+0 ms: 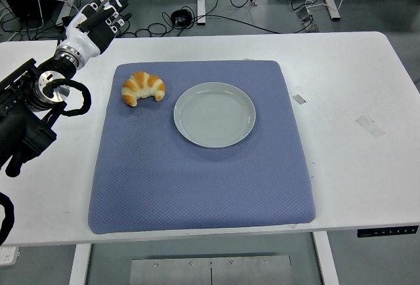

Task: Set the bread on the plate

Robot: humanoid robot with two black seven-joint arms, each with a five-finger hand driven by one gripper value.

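Observation:
A golden croissant (143, 88) lies on the blue mat (197, 167) near its far left corner. A round pale grey plate (214, 114) sits on the mat to the right of the croissant, with nothing on it. My left hand (104, 14) is raised over the table's far left, up and to the left of the croissant, fingers spread and holding nothing. The right arm does not show.
The white table (354, 88) extends to the right of the mat, with two bits of tape (369, 125) on it. Cables and desk legs lie on the floor beyond the far edge.

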